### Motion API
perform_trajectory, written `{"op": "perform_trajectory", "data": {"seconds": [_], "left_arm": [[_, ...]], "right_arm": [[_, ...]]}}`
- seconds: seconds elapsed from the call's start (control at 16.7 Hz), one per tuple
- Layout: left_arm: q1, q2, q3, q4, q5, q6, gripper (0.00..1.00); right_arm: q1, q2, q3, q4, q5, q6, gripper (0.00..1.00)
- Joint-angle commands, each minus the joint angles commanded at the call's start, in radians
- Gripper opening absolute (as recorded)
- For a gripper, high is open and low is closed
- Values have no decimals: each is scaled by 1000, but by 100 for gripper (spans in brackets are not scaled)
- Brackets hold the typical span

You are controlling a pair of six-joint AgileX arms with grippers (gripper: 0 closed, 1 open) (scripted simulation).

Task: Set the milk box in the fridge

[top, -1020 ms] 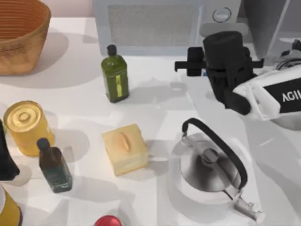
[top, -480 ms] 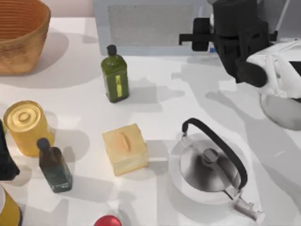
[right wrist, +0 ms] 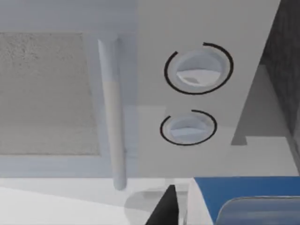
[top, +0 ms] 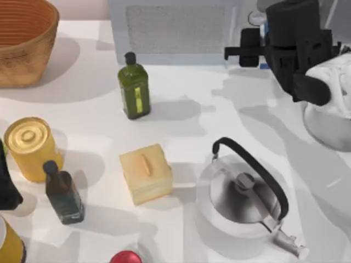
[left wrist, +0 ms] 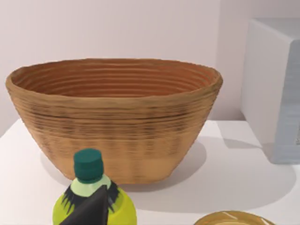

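Transport is the step in hand; the right gripper (top: 263,41), at the table's far right corner, grips the milk box (right wrist: 243,197) before the microwave (right wrist: 197,93). Next, I judge, it must swing right toward the fridge (top: 307,6); the left arm sits parked at the near left edge.

Milk box (right wrist: 239,197): blue top face visible in right wrist view, close before microwave dials. Fridge (top: 307,11): grey cabinet, far right of table, partly in view.
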Motion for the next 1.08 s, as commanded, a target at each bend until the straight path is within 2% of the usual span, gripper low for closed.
{"op": "perform_trajectory", "data": {"seconds": [0.24, 0.54, 1.08], "left_arm": [[0, 0, 0, 0, 0, 0, 100], [0, 0, 0, 0, 0, 0, 100], [0, 0, 0, 0, 0, 0, 100]], "right_arm": [[-85, -210, -154, -36, -30, -34, 0], [-236, -637, -458, -118, -97, -74, 0], [-392, -1543, -928, -191, -324, -187, 0]]}}
